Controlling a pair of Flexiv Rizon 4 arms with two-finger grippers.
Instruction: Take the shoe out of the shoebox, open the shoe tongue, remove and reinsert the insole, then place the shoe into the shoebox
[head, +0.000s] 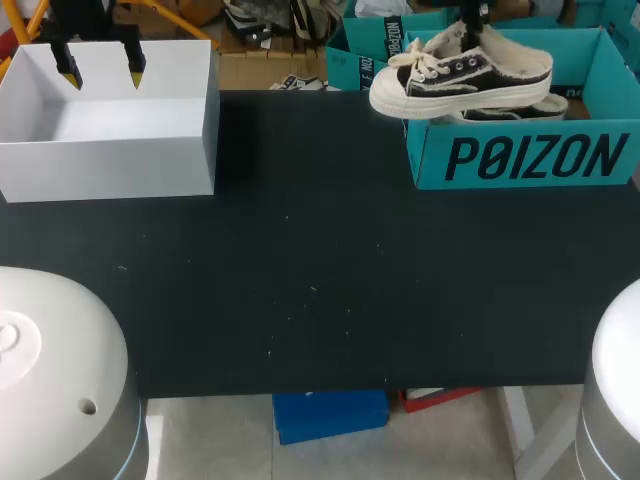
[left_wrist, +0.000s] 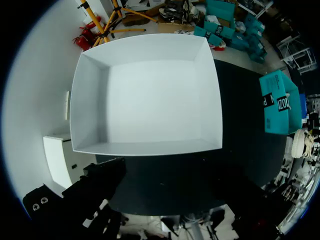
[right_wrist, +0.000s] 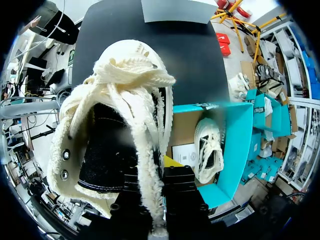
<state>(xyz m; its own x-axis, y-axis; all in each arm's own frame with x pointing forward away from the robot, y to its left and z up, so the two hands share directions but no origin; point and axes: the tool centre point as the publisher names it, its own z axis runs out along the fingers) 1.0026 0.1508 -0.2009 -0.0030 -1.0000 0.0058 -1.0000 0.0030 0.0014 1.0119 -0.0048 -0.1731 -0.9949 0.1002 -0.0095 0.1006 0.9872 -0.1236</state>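
The right tool (head: 470, 22) pinches the shoe (head: 460, 72) by its frayed collar, the shoe hanging just below it over the shoebox (head: 520, 158). That thin hold may slip, dropping the shoe. The left tool (head: 100, 68) gapes empty, well apart.

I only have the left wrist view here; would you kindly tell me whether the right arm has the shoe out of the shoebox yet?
Observer: Yes. The right pincer is shut on the black-and-cream sneaker at its frayed collar, holding it in the air over the teal shoebox's edge.
Operator: Is anything else inside that shoebox?
Observer: A second sneaker lies inside it.
Operator: And my own pincer, which I cannot see?
Observer: The left pincer hangs open over the white box, holding nothing.
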